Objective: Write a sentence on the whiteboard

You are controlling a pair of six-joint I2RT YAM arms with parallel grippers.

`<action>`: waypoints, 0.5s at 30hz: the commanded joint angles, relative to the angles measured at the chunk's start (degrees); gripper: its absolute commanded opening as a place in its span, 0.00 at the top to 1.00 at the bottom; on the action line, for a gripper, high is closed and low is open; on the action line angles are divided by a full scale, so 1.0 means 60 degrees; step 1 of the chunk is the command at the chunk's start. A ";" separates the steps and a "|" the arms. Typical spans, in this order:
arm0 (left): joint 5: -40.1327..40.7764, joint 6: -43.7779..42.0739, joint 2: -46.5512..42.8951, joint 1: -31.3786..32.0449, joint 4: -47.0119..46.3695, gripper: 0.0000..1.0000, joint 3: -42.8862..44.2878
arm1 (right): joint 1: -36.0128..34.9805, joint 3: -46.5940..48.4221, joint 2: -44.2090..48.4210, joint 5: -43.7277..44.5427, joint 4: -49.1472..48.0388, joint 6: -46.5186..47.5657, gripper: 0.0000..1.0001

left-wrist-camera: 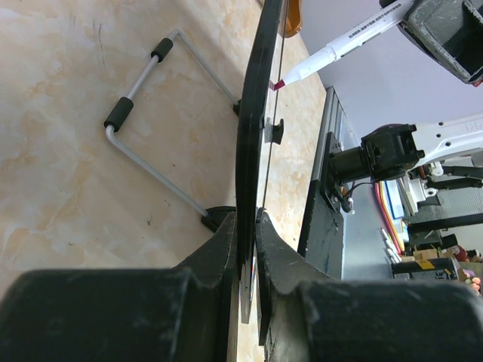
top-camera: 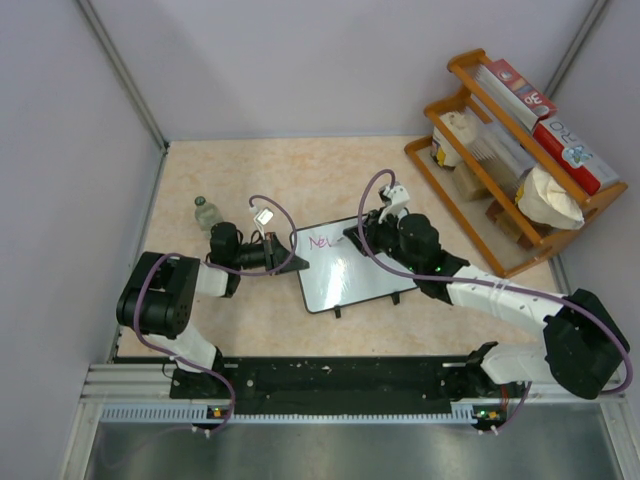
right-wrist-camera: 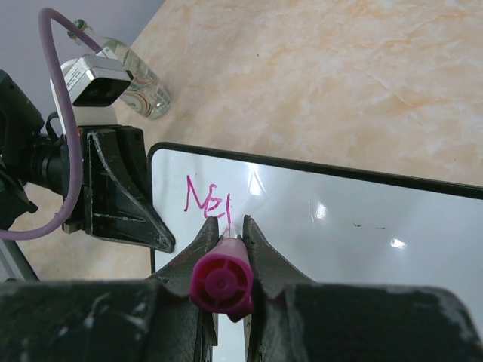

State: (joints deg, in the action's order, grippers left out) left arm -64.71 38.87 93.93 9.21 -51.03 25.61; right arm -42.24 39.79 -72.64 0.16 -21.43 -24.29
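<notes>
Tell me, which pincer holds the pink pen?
The right pincer grips the pen, its tip at the whiteboard. The left pincer only clamps the whiteboard's edge.

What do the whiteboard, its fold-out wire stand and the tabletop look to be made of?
The whiteboard: glossy white coated face with bright glints on it; thin black frame, probably plastic. The stand: bare silvery bent wire, likely steel, with matte black sleeves, perhaps foam or rubber. The tabletop: beige, marble-patterned, smooth, low sheen; probably laminate rather than stone.
</notes>
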 commanded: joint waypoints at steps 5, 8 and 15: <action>0.0091 -0.0077 0.0078 -0.0012 -0.0212 1.00 -0.0107 | 0.0169 0.0575 -0.0037 0.0602 -0.0105 0.0094 1.00; 0.0077 -0.0077 0.0077 -0.0012 -0.0212 1.00 -0.0107 | 0.0199 0.0721 -0.0110 0.0647 -0.0105 0.0094 1.00; 0.0077 -0.0077 0.0092 -0.0012 -0.0212 1.00 -0.0107 | 0.0214 0.0912 -0.0227 0.0618 -0.0061 0.0094 1.00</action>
State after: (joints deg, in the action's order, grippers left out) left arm -64.84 38.87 93.93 9.21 -51.07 25.58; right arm -41.47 42.22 -73.06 2.83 -21.06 -24.18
